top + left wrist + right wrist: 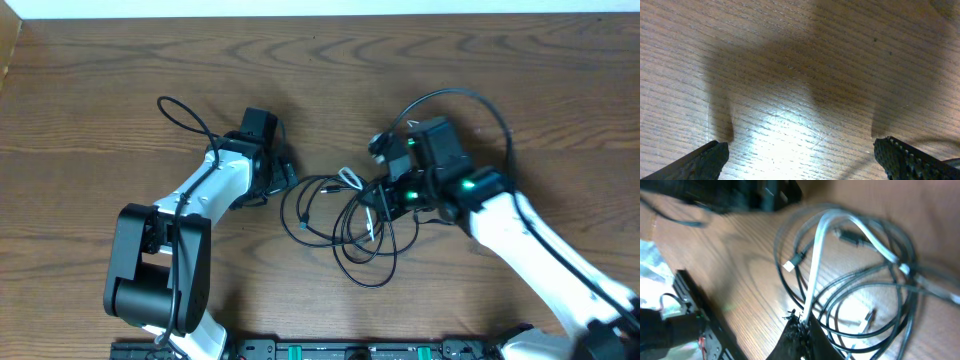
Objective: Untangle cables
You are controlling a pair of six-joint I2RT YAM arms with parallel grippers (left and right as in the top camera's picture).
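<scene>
Wood-grain table [100,80] fills the overhead view, with the cables [345,225] tangled just right of centre, the left gripper [283,175] near their left edge and the right gripper [378,200] in their upper right part. Left wrist view: its fingers [700,161] stand wide apart at the lower corners, only bare wood between them. Right wrist view: jaws pressed together at bottom centre, pinching the white cable [816,260], with black loops [890,295] spreading right.
</scene>
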